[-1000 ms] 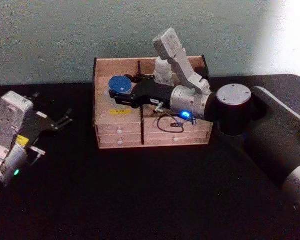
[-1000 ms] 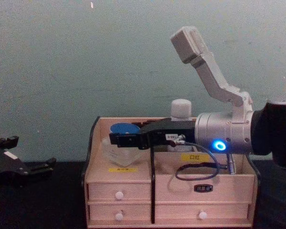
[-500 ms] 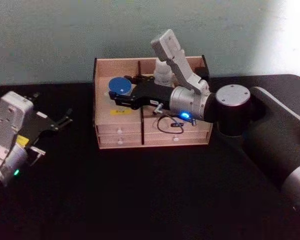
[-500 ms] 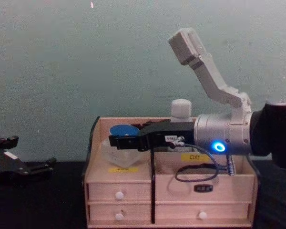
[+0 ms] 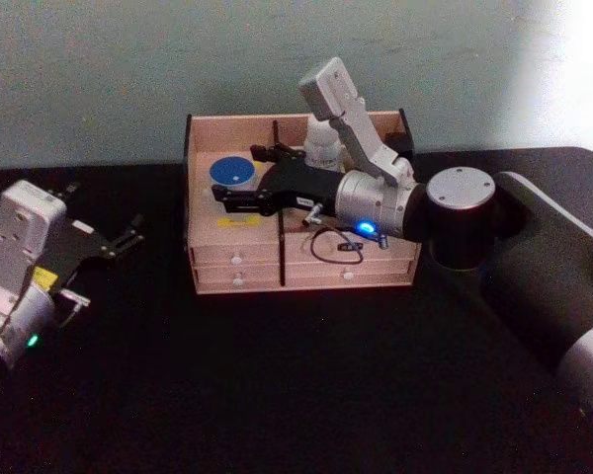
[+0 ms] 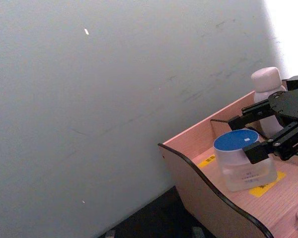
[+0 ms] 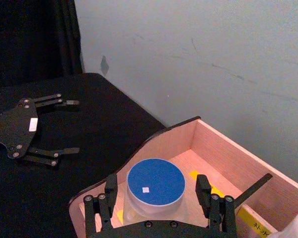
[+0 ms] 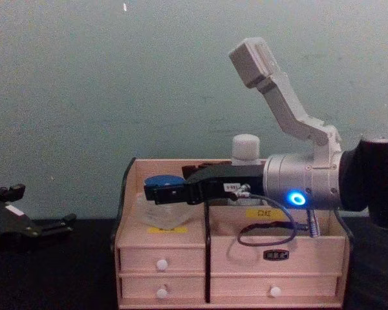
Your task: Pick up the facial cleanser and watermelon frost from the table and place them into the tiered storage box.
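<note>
Jar: the watermelon frost (image 7: 155,187) is sitting on the floor of the left compartment of the tiered storage box (image 5: 200,134), directly between the two sides of the right claw (image 7: 155,198); its blue lid is facing up.

Right claw: it is reaching into the left compartment from the right side, and its fingers (image 7: 203,189) are standing apart on either side of the jar with a gap showing at each side, so it is no longer gripping anything. By my reading the jar is being released, or has just been set down.

Bottle: the facial cleanser (image 8: 244,150) is standing upright in the back of the right compartment, behind the right claw's wrist and partly hidden by the arm.

Left claw: the left claw (image 5: 104,242) is resting over the black table (image 5: 277,395), well apart from the box and to the far side of the jar from the right claw; its fingers are spread and holding nothing.

Done: both items appear to be lying inside the box.

Left: judging from this, only the right claw's withdrawal out of the compartment is remaining, without knocking the jar.
</note>
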Robot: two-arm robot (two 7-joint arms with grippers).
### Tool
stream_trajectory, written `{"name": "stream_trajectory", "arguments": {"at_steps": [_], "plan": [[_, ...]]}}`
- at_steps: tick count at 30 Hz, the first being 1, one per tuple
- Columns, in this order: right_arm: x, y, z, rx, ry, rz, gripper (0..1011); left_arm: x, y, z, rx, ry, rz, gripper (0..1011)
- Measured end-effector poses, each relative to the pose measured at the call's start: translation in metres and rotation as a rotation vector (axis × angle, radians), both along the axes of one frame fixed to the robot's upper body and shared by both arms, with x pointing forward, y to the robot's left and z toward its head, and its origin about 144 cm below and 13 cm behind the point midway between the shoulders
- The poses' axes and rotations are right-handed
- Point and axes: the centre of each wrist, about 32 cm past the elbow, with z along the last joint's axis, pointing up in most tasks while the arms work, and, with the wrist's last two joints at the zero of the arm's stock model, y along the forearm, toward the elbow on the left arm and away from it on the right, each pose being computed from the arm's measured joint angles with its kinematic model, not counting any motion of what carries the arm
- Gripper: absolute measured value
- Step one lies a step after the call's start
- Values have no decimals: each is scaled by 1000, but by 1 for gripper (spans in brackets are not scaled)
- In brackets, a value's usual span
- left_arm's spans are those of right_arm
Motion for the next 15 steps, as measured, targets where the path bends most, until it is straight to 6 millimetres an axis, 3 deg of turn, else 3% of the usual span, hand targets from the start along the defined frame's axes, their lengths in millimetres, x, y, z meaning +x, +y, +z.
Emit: {"name": "stream_trajectory", "arguments": {"at_steps": [15], "plan": [[-1, -1, 1, 6, -2, 2, 1002, 0, 0, 0, 0, 0, 0, 1001]]}}
